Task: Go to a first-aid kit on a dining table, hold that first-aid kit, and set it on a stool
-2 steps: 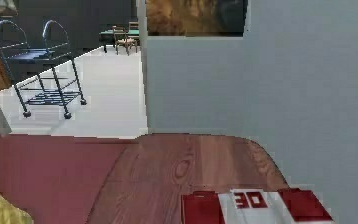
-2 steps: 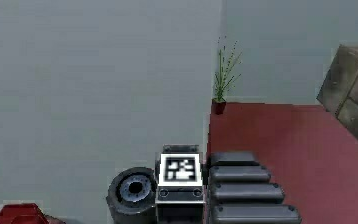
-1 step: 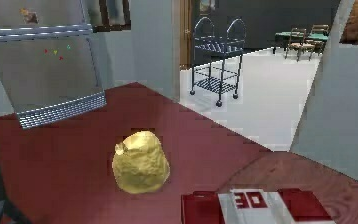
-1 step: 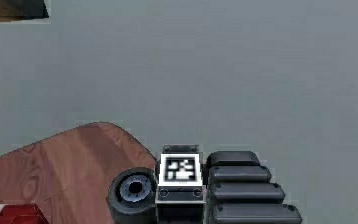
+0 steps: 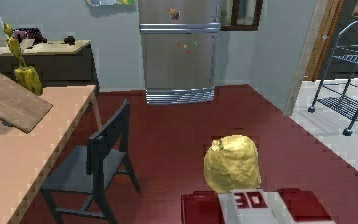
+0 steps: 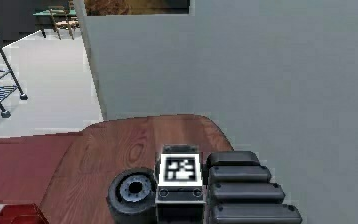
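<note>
A red box with a white middle panel (image 5: 249,206), plausibly the first-aid kit, lies at the forward view's bottom edge. A red corner (image 6: 5,214) sits at the arm side view's bottom left. The light wooden dining table (image 5: 27,150) runs along the forward view's left. A rounded dark reddish-brown wooden surface (image 6: 137,145) lies under the arm in the arm side view; I cannot tell whether it is a stool. The arm's dark segments (image 6: 242,190) rise from the bottom edge beside a white marker square (image 6: 179,168). The gripper's dark round body (image 6: 132,192) is left of it, over that surface. I cannot tell whether it holds anything.
A dark chair (image 5: 102,155) stands at the table, which carries a wooden board (image 5: 12,100) and a yellow-green object (image 5: 27,75). A lumpy golden object (image 5: 233,162) stands just beyond the red box. A steel fridge (image 5: 180,50) is straight ahead. A metal rack (image 5: 345,70) stands on white floor, right.
</note>
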